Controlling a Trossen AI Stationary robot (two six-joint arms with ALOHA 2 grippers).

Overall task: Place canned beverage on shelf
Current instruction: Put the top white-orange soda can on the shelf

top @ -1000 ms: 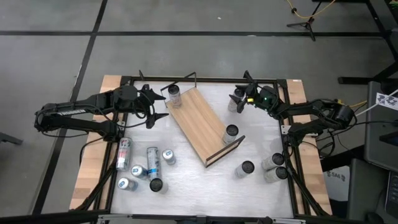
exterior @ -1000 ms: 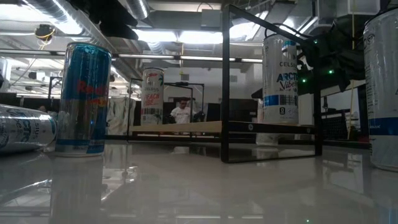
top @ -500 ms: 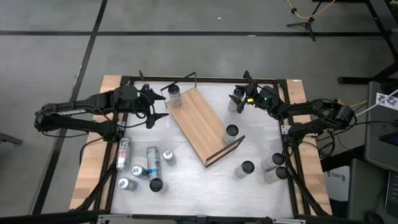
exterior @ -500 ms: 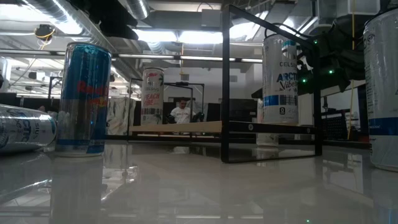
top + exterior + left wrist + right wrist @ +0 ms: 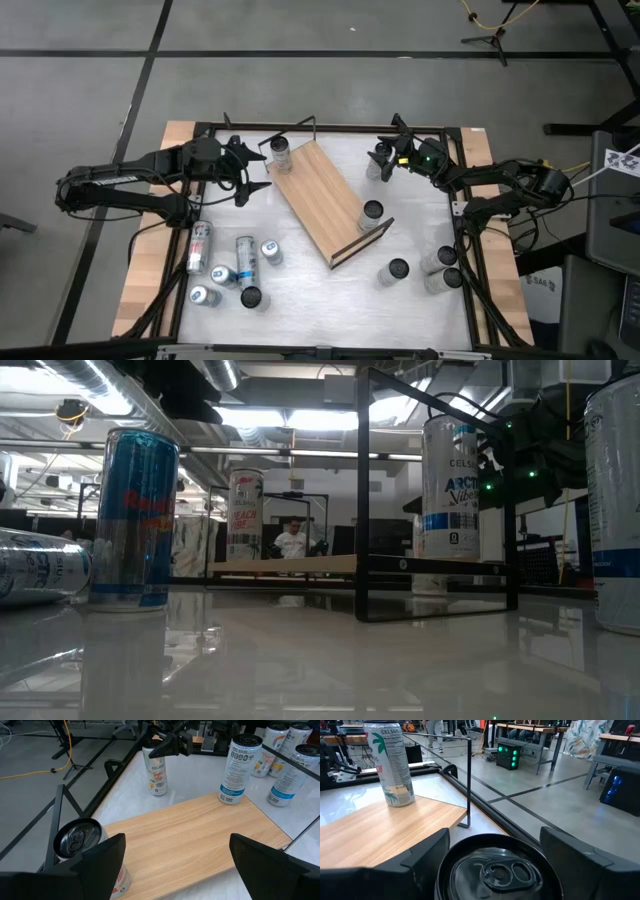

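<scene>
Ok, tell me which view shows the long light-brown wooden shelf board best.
The high view: the whole light-brown wooden shelf board lies diagonally, both wire ends visible. The left wrist view shows most of its top, the right wrist view one end, the low view only its edge.

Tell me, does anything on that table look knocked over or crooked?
Yes. The shelf lies slanted across the table rather than square to its edges. Near the left edge, two cans lie on their sides among upright ones, so they look toppled. Nothing looks spilled.
</scene>
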